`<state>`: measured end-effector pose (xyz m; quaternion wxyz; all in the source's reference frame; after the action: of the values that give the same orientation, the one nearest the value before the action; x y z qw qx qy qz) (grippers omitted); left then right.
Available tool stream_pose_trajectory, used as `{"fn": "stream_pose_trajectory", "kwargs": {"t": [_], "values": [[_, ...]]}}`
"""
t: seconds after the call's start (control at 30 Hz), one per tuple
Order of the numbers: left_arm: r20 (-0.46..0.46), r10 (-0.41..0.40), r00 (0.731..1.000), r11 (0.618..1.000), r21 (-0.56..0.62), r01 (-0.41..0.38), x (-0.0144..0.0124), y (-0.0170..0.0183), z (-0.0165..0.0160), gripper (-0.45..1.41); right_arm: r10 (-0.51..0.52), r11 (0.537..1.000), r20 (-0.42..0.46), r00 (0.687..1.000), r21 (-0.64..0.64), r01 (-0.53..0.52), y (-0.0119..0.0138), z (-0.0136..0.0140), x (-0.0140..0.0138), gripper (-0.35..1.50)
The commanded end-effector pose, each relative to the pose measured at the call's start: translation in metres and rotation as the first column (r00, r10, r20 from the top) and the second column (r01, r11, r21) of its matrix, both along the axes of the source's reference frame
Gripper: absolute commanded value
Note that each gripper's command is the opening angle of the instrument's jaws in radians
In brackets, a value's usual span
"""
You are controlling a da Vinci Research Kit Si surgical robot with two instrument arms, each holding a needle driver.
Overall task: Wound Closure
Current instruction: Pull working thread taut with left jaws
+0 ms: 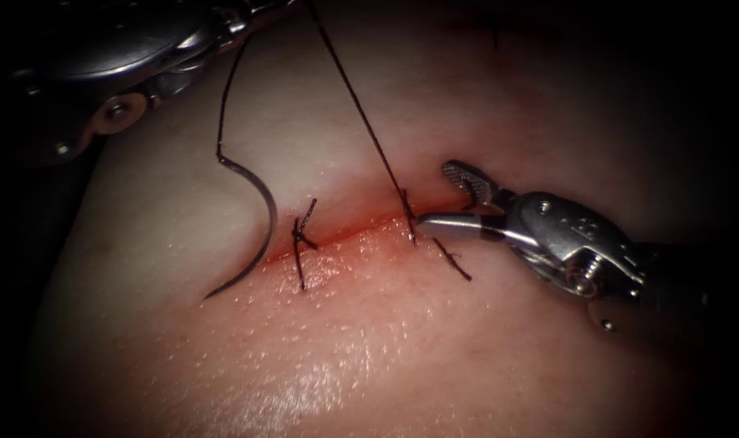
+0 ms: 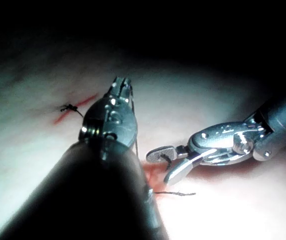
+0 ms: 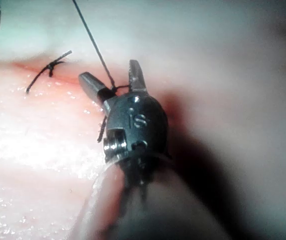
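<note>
The pale pink slab of pork tissue (image 1: 434, 341) carries a thin red cut (image 1: 361, 229) running across it, wet with red fluid (image 1: 349, 235) along its line. On the cut sits a finished dark knot with short cut ends (image 1: 302, 239). The curved steel needle (image 1: 255, 231) lies free on the tissue just left of that knot, its point low and away from the cut, not in the tissue and held by neither tool. A black thread (image 1: 223, 97) rises from the needle's blunt end to the left arm's steel needle driver (image 2: 124, 85), well up and left of the cut, whose jaws are closed on the thread. A second taut stretch of the thread runs from there down to a stitch on the cut, right of the knot, where a short loose tail (image 1: 452, 261) lies on the tissue. The right arm's steel needle driver (image 1: 446, 195) sits at that stitch, its jaws spread apart on either side of the taut thread and holding nothing.
</note>
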<state>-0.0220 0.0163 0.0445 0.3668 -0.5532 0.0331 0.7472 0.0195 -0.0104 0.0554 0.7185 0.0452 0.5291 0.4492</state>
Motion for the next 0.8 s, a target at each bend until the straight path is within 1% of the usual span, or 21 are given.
{"fn": "stream_pose_trajectory", "kwargs": {"t": [0.03,0.13,0.27,0.43,0.47,0.5,0.6,0.8], "values": [[0.002,-0.001,1.0,1.0,-0.004,0.001,-0.0006,0.0005,0.0003,-0.45,-0.011,1.0,-0.001,1.0,-0.005,0.011,0.0003,0.0003,0.0013,1.2],[0.003,-0.002,1.0,1.0,-0.004,0.002,-0.0008,0.0006,0.0005,-0.45,-0.038,0.999,0.012,0.999,-0.016,0.038,0.0006,0.0001,0.0019,1.26],[0.006,-0.004,1.0,1.0,-0.006,0.004,-0.0012,0.0007,0.0007,-0.45,-0.093,0.995,0.041,0.995,-0.033,0.095,0.0006,0.0001,0.0029,1.26],[0.009,-0.004,1.0,1.0,-0.006,0.004,-0.0013,0.0005,0.0005,-0.45,-0.139,0.987,0.069,0.988,-0.073,0.144,0.0009,0.0006,0.0043,1.26],[0.009,-0.004,1.0,1.0,-0.006,0.004,-0.0013,0.0004,0.0003,-0.45,-0.149,0.984,0.074,0.986,-0.088,0.155,0.0011,0.0009,0.0052,1.26],[0.009,-0.004,1.0,1.0,-0.006,0.004,-0.0013,0.0004,0.0003,-0.45,-0.149,0.984,0.074,0.986,-0.088,0.155,0.0011,0.0009,0.0052,1.26],[0.013,-0.008,1.0,1.0,-0.004,0.009,-0.0013,0.0003,0.0002,-0.45,-0.164,0.976,0.094,0.982,-0.127,0.175,0.0013,0.0013,0.0064,1.25],[0.011,-0.006,1.0,1.0,-0.009,0.006,-0.0014,0.0002,0.0001,-0.45,-0.163,0.973,0.111,0.98,-0.145,0.178,0.0017,0.0018,0.0074,1.25]]}}
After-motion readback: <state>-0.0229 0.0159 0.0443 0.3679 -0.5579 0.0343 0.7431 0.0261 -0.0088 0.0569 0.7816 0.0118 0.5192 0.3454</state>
